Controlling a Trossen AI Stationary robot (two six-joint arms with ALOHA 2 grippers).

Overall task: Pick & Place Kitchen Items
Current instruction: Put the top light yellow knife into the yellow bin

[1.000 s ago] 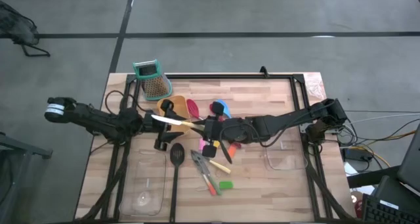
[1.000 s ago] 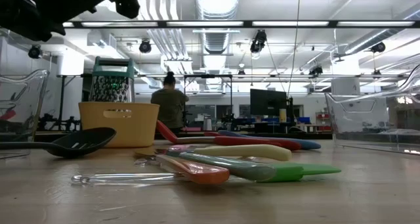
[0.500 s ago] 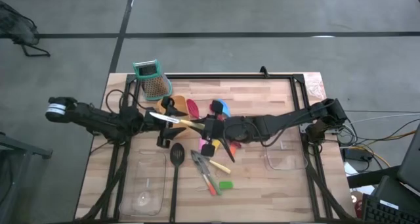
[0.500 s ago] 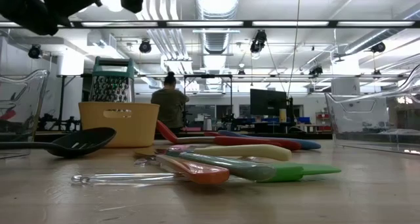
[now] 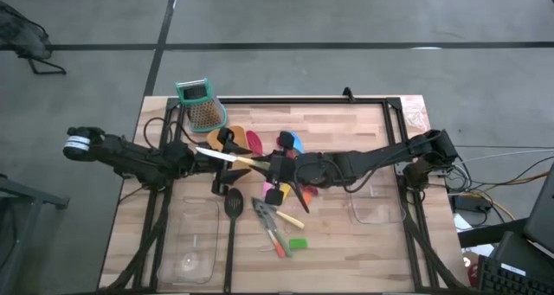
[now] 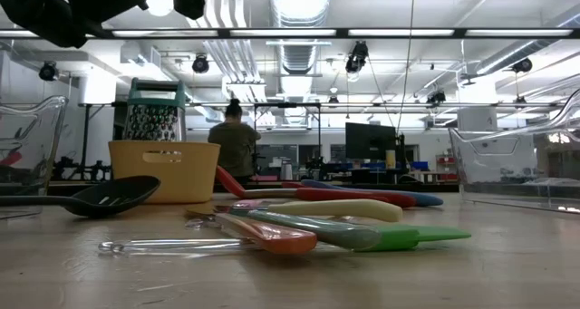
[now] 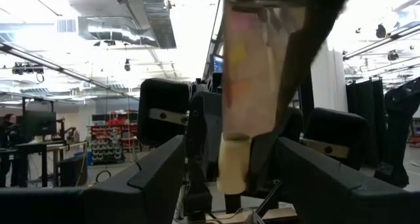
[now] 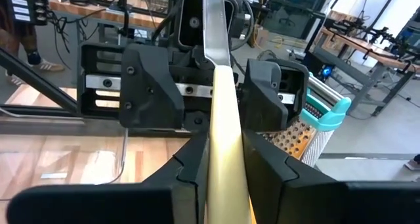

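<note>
My right gripper [image 5: 265, 165] is above the table's middle, shut on a tool with a cream handle [image 8: 226, 138] and a metal blade [image 5: 215, 154]. My left gripper [image 5: 221, 162] faces it from the left and is open. Its fingers [image 8: 154, 86] stand on either side of the blade, and I see no touch. Below lie a black slotted spoon [image 5: 232, 215], a red spoon [image 5: 253, 142], a blue spoon [image 5: 294, 142] and small tools with orange, grey-green and cream handles, flat on the wood. My right gripper pinches the tool's cream handle [image 8: 228, 159] between its two fingers. The fingers come level from the table's right side and lie along the handle. The tool is lifted clear of the table, about level, with its blade [image 8: 214, 27] pointing at my left gripper.
A teal-topped grater [image 5: 197, 100] and a yellow tray [image 6: 177, 171] stand at the far left. One clear tray [image 5: 192, 243] is at the near left, another [image 5: 377, 207] at the right. A person [image 6: 237, 146] stands far behind the table.
My left gripper has gone a little toward the table's right edge, toward the held tool, so the blade now reaches farther in between its open fingers. My right gripper keeps the tool in place.
</note>
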